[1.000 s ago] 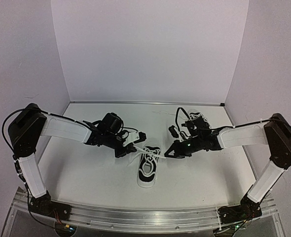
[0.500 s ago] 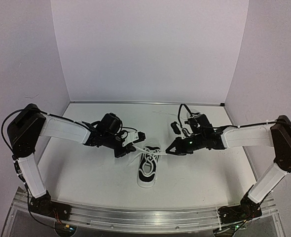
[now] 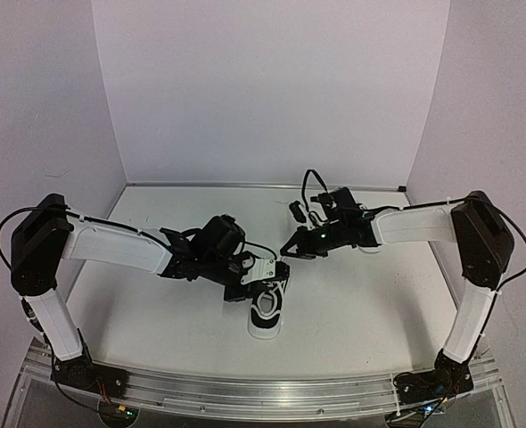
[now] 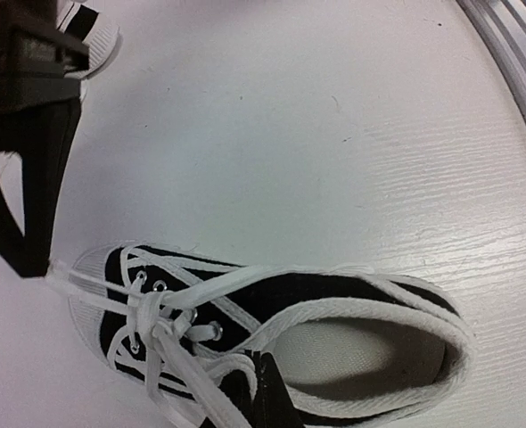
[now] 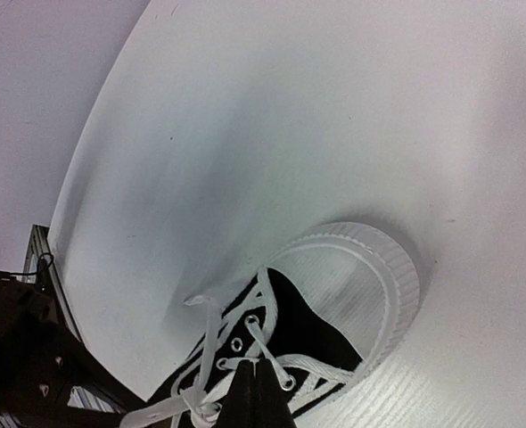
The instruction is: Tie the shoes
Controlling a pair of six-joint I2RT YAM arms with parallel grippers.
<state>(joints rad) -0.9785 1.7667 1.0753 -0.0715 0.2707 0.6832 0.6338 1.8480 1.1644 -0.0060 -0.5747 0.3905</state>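
Observation:
One of the shoes (image 3: 267, 316), black with a white sole and toe cap, lies on the table with its toe pointing away from the arm bases. My left gripper (image 3: 250, 283) hangs low over its left side, shut on a white lace (image 4: 156, 321) by the tongue (image 4: 265, 374). My right gripper (image 3: 285, 252) is just beyond the toe, shut on the other lace (image 5: 256, 379). Its dark tip (image 4: 36, 263) pulls that lace taut off the eyelets. The toe cap (image 5: 352, 285) shows in the lower right of the right wrist view. The other shoe (image 4: 98, 36) shows only as a sliver of sole.
A metal rail (image 3: 263, 392) runs along the near edge, also seen as a rail (image 4: 513, 53) in the left wrist view. White walls close in the back and both sides. A black cable (image 3: 309, 183) loops above the right wrist.
My left gripper moved right and nearer, now over the shoe's side. My right gripper swung left and away, to just past the toe. Both stayed shut.

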